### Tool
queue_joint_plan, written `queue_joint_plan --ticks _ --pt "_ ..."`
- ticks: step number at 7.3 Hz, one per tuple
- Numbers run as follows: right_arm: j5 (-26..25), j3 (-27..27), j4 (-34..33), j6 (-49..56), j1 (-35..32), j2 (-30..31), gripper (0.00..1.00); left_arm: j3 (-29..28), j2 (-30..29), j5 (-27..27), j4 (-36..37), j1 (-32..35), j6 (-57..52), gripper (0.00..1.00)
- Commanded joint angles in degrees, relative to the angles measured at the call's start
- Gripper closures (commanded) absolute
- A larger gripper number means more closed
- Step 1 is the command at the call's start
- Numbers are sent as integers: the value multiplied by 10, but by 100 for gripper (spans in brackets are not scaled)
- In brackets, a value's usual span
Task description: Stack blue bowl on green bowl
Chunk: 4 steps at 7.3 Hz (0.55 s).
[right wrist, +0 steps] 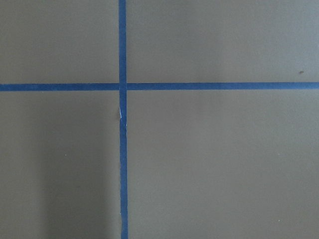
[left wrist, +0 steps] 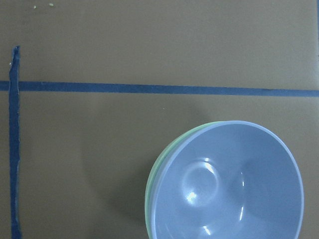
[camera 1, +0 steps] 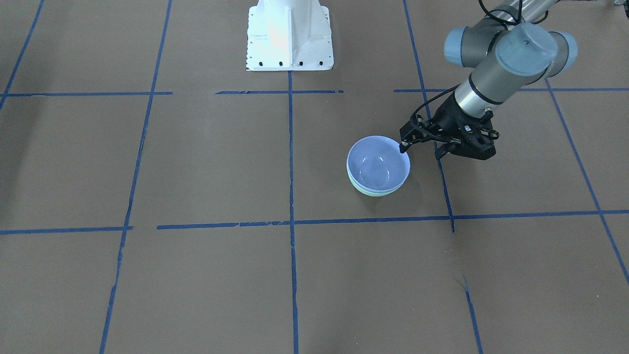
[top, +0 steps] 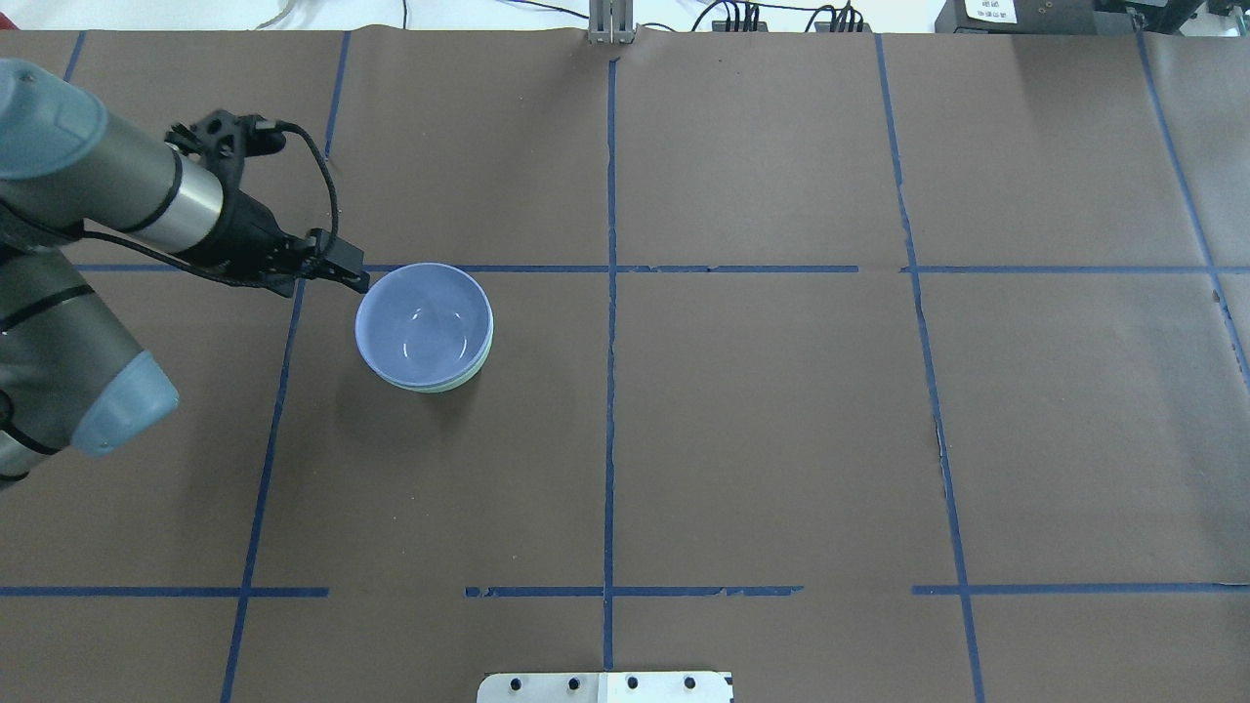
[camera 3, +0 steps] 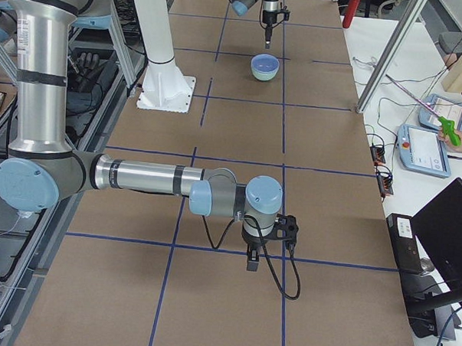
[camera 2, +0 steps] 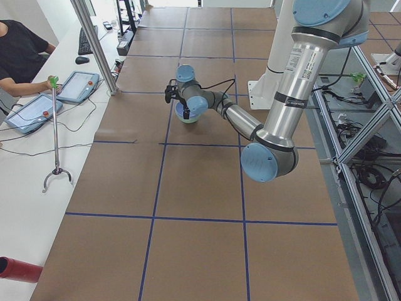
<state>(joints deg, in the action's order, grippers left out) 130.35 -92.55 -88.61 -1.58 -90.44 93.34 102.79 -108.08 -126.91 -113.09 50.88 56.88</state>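
Note:
The blue bowl (camera 1: 378,164) sits nested inside the green bowl (camera 1: 379,193), upright on the brown table. Only a thin mint rim of the green bowl (top: 467,376) shows under the blue bowl (top: 425,322). In the left wrist view the blue bowl (left wrist: 229,184) fills the lower right, with the green bowl's edge (left wrist: 154,174) beside it. My left gripper (camera 1: 421,150) is open and empty beside the stack, one fingertip (camera 1: 404,147) close to the blue rim. It also shows in the overhead view (top: 327,286). My right gripper (camera 3: 250,262) hangs far from the bowls, over a tape cross. I cannot tell whether it is open or shut.
The robot's white base (camera 1: 290,34) stands at the table's near side. Blue tape lines (top: 610,293) divide the brown table into squares. An operator (camera 2: 19,56) with tablets sits at a side bench beyond the far edge.

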Motion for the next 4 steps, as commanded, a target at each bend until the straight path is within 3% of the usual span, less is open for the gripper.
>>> queue_joint_plan --ticks 1,3,4 --pt "0 0 0 0 0 0 0 20 14 -2 27 96 -98 0" --pt "1 0 0 0 0 0 0 36 6 -2 194 163 -328 0" --pt "0 0 0 0 0 0 0 33 9 -2 213 197 -414 0"
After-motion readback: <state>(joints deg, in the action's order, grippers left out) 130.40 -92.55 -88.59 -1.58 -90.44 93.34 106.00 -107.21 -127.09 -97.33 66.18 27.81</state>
